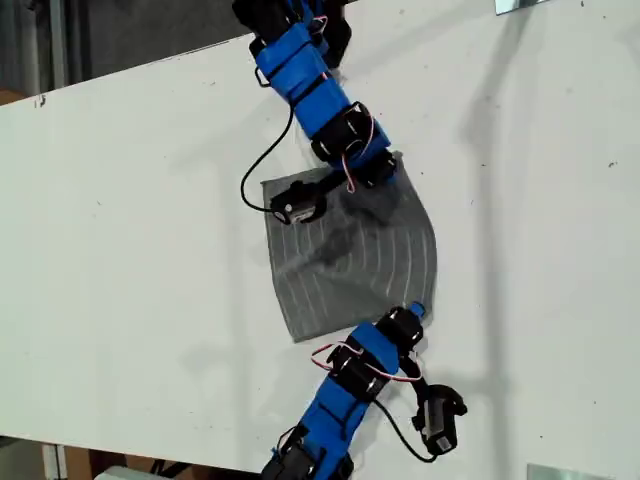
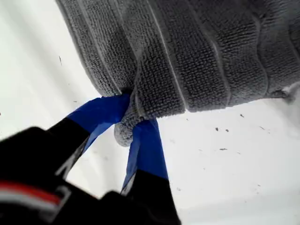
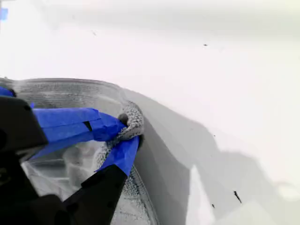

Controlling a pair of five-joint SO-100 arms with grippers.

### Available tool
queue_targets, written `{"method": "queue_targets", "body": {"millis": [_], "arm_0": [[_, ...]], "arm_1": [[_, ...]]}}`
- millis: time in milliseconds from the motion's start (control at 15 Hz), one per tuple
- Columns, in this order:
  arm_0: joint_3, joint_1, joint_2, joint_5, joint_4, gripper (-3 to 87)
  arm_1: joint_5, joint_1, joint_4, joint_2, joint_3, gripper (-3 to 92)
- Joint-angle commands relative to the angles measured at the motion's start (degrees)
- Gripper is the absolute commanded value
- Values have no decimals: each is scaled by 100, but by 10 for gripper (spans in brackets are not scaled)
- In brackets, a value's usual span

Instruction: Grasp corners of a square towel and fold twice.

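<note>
Towel [image 1: 350, 265], grey and striped, lies on white surface [image 1: 130, 250]; my first pincer [image 2: 129, 123] and my second pincer [image 3: 125, 130] each clamp a corner; black cables trail beside both arms.

The towel [image 1: 350, 260] corners at both hands are hidden under the arms in the exterior view. Both arm bases are cut off by that view's edges.
</note>
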State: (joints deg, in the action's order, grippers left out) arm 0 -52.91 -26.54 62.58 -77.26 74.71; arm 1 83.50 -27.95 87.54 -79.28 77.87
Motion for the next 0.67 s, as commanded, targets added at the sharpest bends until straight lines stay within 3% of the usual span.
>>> {"method": "queue_targets", "body": {"millis": [0, 333, 600], "arm_0": [[18, 308, 1222, 237, 369, -1], [-2004, 1345, 3305, 334, 431, -1], [-3568, 2435, 4377, 431, 220, -1]], "arm_1": [[-413, 536, 9, -826, -229, -1], [-1178, 1969, -316, -2804, 976, -1], [-1872, 3287, -580, -3155, 1002, -1]]}}
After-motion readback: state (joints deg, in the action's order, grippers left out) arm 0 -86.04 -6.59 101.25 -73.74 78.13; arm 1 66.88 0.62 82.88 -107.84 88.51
